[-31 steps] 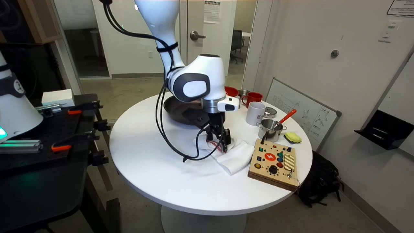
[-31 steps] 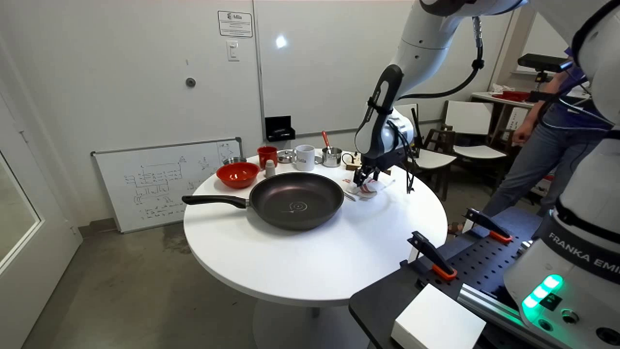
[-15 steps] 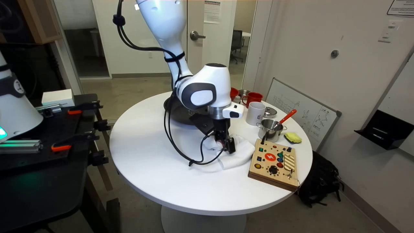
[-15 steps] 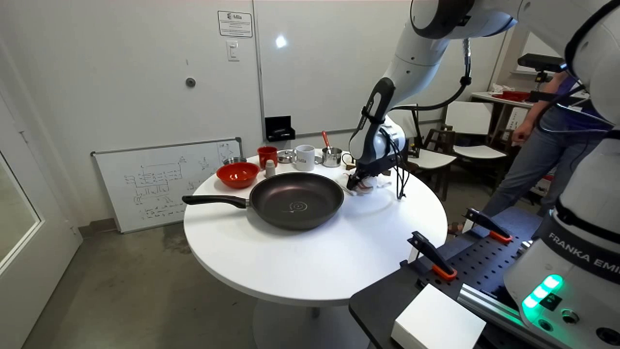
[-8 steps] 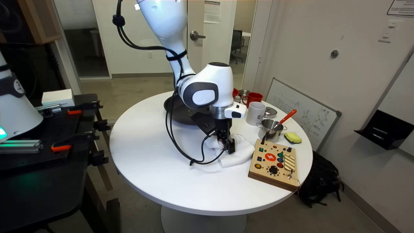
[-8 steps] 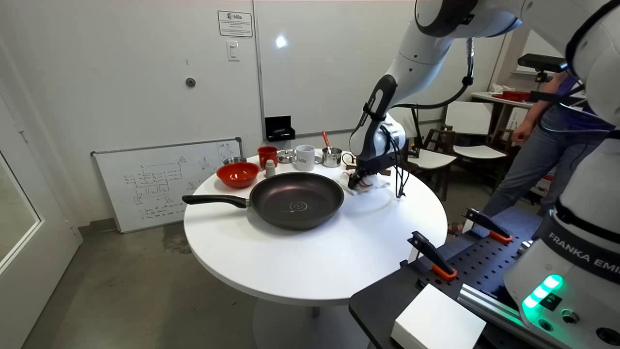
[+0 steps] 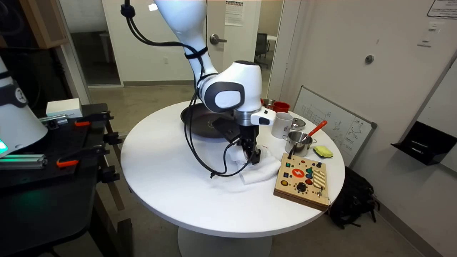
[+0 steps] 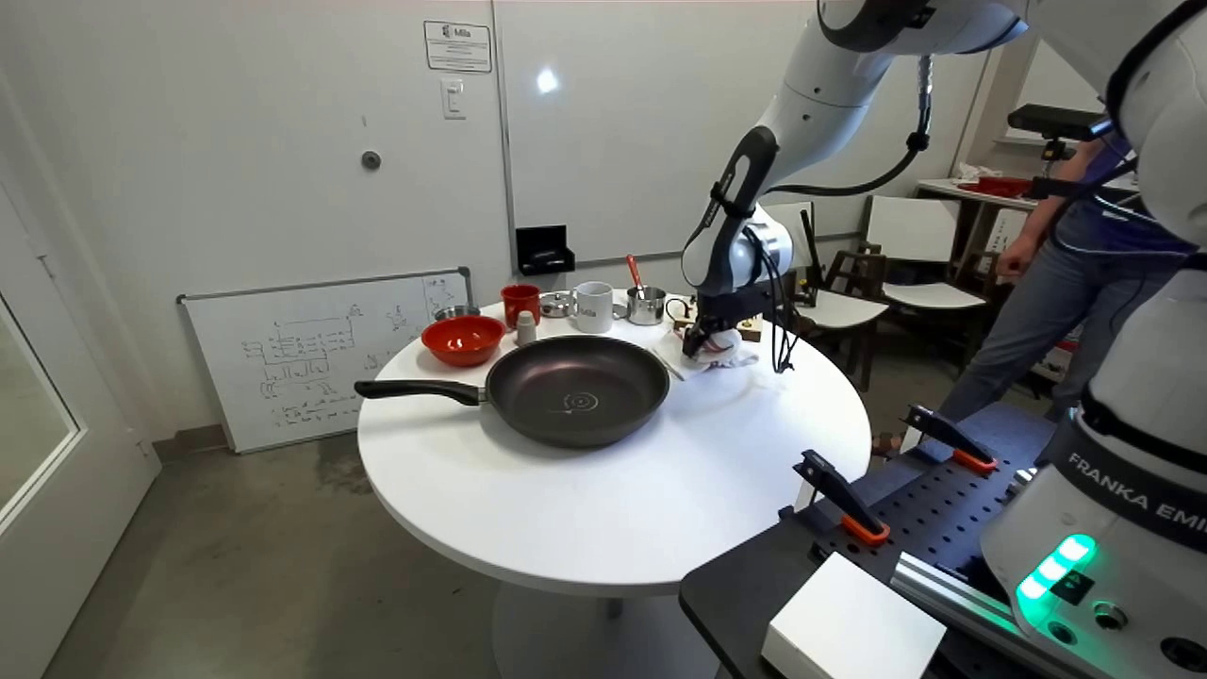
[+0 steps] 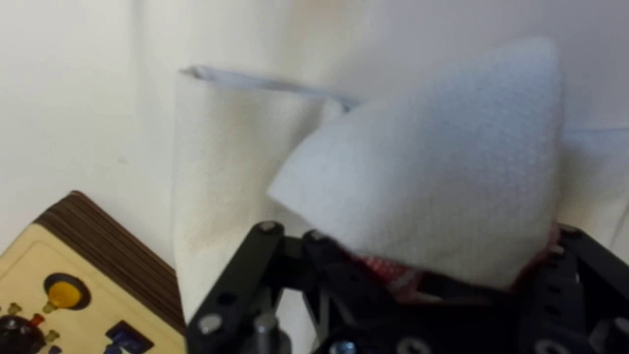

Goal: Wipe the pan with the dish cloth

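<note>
At about two o'clock on the round worktop (image 8: 566, 514), reading it as a dial in an exterior view, the gripper (image 8: 695, 343) is pinching the dish cloth (image 9: 427, 182). A white fold is standing out of its grip in the wrist view, red striping showing close by, while the rest is lying rumpled on the worktop. Just beyond, also toward two o'clock, the button box (image 7: 302, 182) is lying near; whether cloth and box are touching, I cannot tell.

Toward eleven o'clock the frying pan (image 8: 577, 391) is sitting flat and apart from the cloth, its handle (image 8: 420, 389) pointing to nine. No cloth is resting in it.

So the step in hand is apparently taking up the cloth: the grasp seems to be made, and the wiping is not yet beginning. Next, the move is probably calling for a straight lift, high enough for the hanging cloth to be passing over the pan, then a carry toward nine o'clock and a lowering into the middle, before circling under light pressure. The white mug (image 8: 593, 306) is standing near twelve o'clock, where a wide swing could be brushing it, and the unheld pan could be sliding once the cloth is pressing down.
</note>
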